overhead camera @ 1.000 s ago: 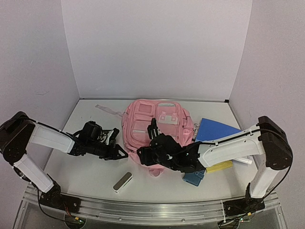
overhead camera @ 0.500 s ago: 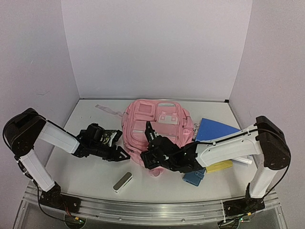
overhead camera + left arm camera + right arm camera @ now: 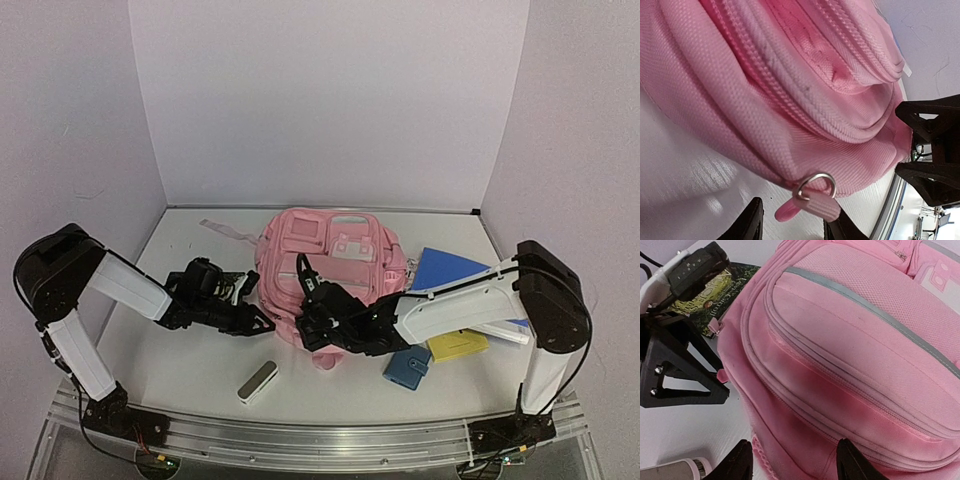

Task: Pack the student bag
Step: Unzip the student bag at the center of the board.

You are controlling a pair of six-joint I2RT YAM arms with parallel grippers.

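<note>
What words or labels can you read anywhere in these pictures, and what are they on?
"Carroll": on the dark green book beside the pink backpack; the word before it is blurred.
Larger gold title on that book: too blurred to read.
Pink backpack: no readable text.

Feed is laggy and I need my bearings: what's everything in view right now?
backpack: one, pink, flat in the middle of the table
zip pull: one, pink on a metal ring, backpack's left edge
book: one, dark green, left of the backpack
folder: one, blue, right of the backpack
pad: one, yellow, near right
pouch: one, blue, beside the pad
case: one, white and grey, near edge, left of centre
left gripper: one, black, open, astride the zip pull
right gripper: one, black, open, over the backpack's near end
</note>
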